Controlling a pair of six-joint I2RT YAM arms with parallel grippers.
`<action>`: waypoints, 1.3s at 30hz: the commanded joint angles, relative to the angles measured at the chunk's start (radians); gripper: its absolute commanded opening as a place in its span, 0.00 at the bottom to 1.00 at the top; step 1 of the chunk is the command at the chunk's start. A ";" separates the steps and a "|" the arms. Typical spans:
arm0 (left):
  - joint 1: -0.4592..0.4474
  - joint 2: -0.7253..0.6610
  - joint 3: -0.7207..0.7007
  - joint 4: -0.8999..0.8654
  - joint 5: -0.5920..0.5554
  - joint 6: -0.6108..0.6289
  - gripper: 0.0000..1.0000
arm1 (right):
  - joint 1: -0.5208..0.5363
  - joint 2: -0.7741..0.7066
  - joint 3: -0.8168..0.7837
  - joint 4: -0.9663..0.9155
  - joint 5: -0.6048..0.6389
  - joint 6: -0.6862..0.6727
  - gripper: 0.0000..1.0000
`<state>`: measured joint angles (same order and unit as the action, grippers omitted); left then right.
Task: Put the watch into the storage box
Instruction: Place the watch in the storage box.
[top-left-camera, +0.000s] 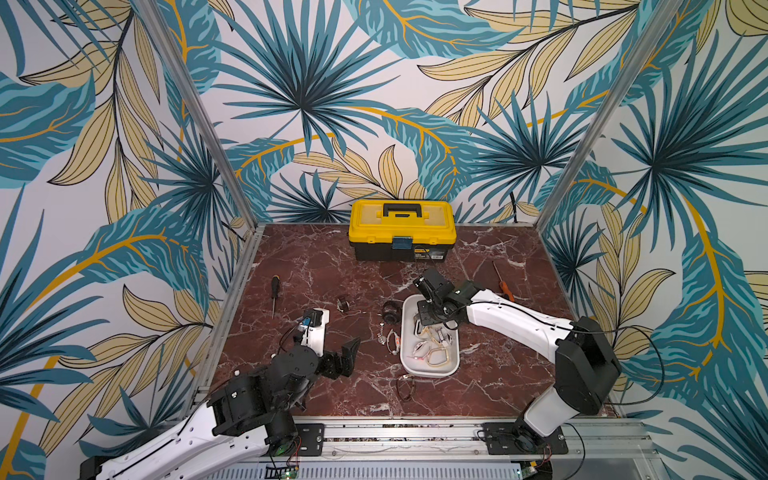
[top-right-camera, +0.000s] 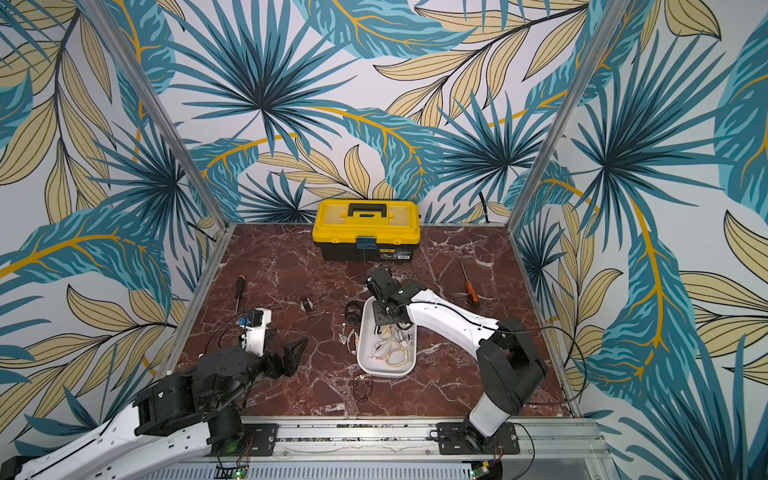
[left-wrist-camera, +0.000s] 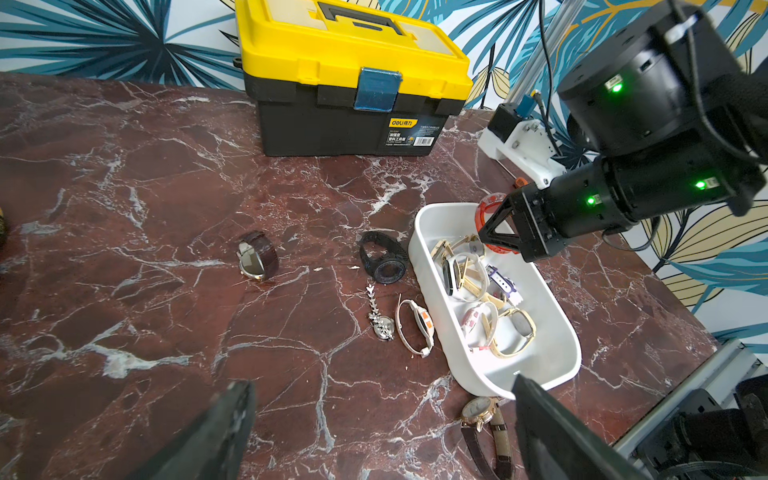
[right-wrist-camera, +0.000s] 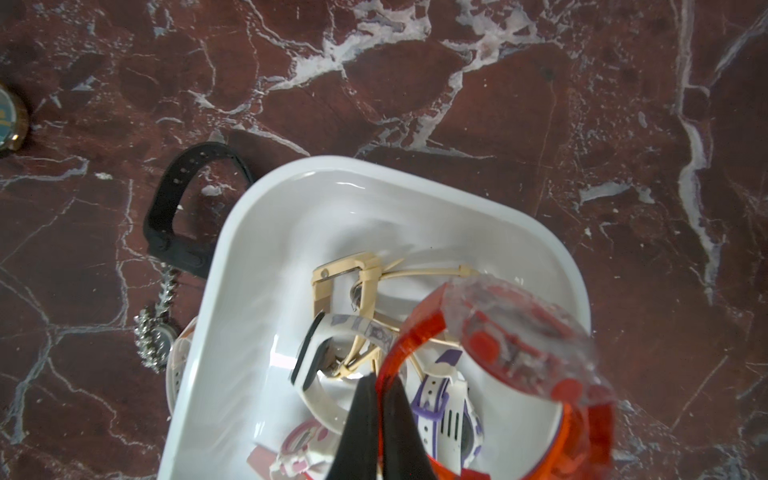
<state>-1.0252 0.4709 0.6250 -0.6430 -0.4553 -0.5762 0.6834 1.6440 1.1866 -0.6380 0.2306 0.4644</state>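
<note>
The storage box (top-left-camera: 405, 360) (top-right-camera: 360, 358) (left-wrist-camera: 417, 249) (right-wrist-camera: 257, 232) is a white shallow tray right of the table's middle, with several watches lying in it. My right gripper (right-wrist-camera: 380, 376) (left-wrist-camera: 483, 237) (top-left-camera: 429, 319) hangs over the box's far end, shut on the strap of a translucent red watch (right-wrist-camera: 515, 345) (left-wrist-camera: 487, 207). That watch is held above the ones in the box. My left gripper (left-wrist-camera: 380, 386) (top-left-camera: 350, 353) (top-right-camera: 297, 350) stands open and holds nothing, low over the table left of the box.
Loose watches lie left of and in front of the box: a black one (left-wrist-camera: 384, 259), a brown-strapped one (left-wrist-camera: 255, 255), a silver chain one (left-wrist-camera: 380, 322), a white-strapped one (left-wrist-camera: 415, 328), a gold-cased one (left-wrist-camera: 482, 415). A yellow-lidded toolbox (top-left-camera: 401, 228) stands at the back, with screwdrivers (top-left-camera: 274, 291) (top-left-camera: 503, 286) at either side.
</note>
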 joint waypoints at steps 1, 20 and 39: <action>-0.003 0.005 -0.002 0.021 0.004 -0.005 1.00 | -0.026 0.022 -0.036 0.048 -0.023 0.034 0.00; -0.003 0.044 -0.011 0.048 0.009 -0.001 1.00 | -0.087 0.069 -0.104 0.125 -0.095 0.061 0.00; -0.002 0.065 -0.009 0.075 0.006 0.017 1.00 | -0.097 0.000 -0.116 0.132 -0.079 0.071 0.34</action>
<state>-1.0252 0.5255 0.6235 -0.6048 -0.4492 -0.5732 0.5888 1.6966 1.0908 -0.5114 0.1452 0.5274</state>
